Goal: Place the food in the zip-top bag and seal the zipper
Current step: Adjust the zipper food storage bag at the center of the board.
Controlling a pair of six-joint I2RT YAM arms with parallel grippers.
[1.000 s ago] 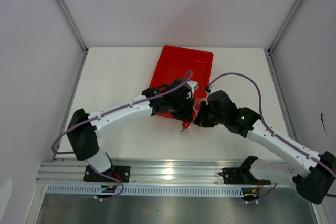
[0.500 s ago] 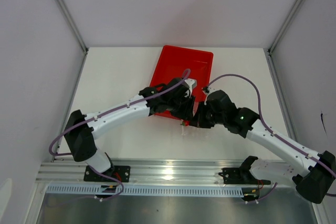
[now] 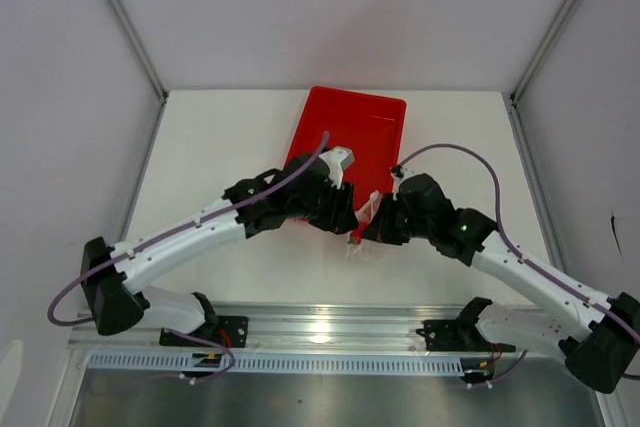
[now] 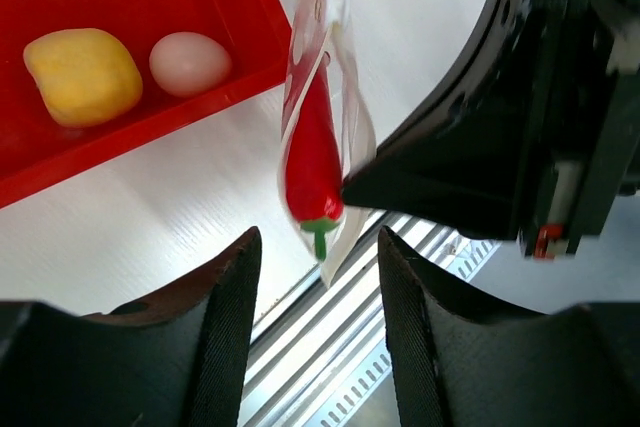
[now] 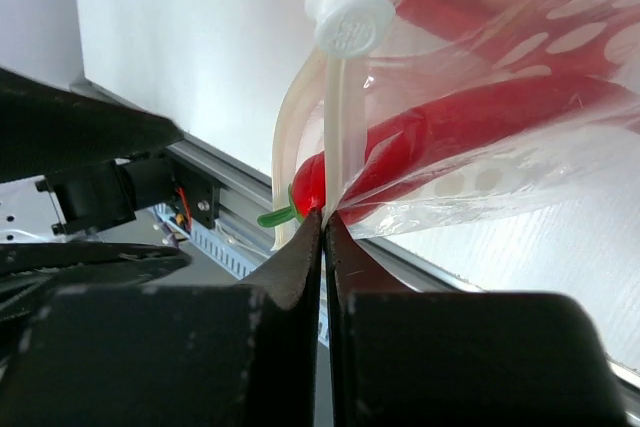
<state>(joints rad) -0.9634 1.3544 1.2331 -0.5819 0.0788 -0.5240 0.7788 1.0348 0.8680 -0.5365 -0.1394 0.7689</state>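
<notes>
My right gripper point(image 5: 324, 217) is shut on the edge of the clear zip-top bag point(image 5: 500, 137) and holds it up off the table. The red chili pepper point(image 4: 312, 162) is inside the bag point(image 4: 335, 147), stem end down. My left gripper point(image 4: 318, 277) is open and empty, close in front of the bag. The yellow fruit point(image 4: 83, 75) and the pale pinkish ball point(image 4: 190, 62) lie in the red tray point(image 4: 130, 137). In the top view both grippers meet at the bag point(image 3: 365, 222) by the tray's near right corner. The zipper strip point(image 5: 335, 117) runs up from my right fingers.
The red tray point(image 3: 345, 142) lies at the back middle of the white table. The metal rail point(image 3: 320, 332) runs along the table's near edge. White walls enclose the back and both sides.
My left arm has drawn back to the left, away from the bag, and its gripper is now open. The right gripper keeps holding the bag with the chili in it.
</notes>
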